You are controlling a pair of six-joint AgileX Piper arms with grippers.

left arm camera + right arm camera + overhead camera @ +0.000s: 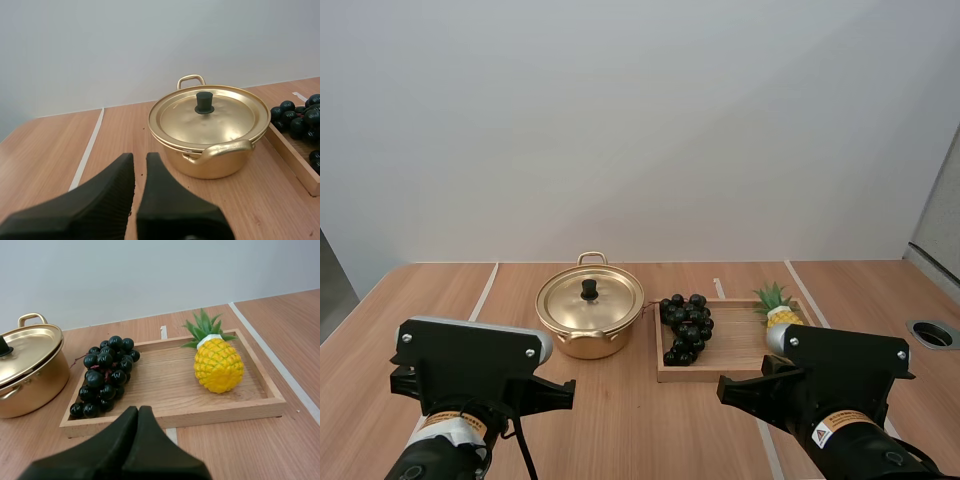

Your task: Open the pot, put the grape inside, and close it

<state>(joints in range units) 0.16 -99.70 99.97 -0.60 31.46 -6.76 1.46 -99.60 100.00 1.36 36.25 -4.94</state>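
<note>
Start of the task; nothing is moved yet. The pot (590, 322) stands on the desk (620, 430) with its lid (210, 117) seated, so opening it is judged to be the step in hand. The grapes (106, 375) lie to the right of the pot, in the near-pot end of a wooden tray (175, 415) whose edge sits just beside the pot wall. A toy pineapple (218, 365) stands at the end of the tray farther from the pot.

The left hand (140, 157) hangs low, on the near left of the pot and apart from it, its fingers parted by a narrow slit and holding nothing. The right hand (138, 410) hangs on the near side of the tray, to the right of the pot, its fingers pressed together and empty.

To open well, the left hand should probably spread wider, centre over the black knob (204, 102), pinch it squarely and lift straight up. The lid is best set down on the side of the pot away from the tray, which leaves the right hand a free path.

The left wrist view gives the knob's profile and the pot's near handle (220, 151). The high view gives the pot and tray in plan. The right wrist view gives the lie of the grapes against the tray rim.
</note>
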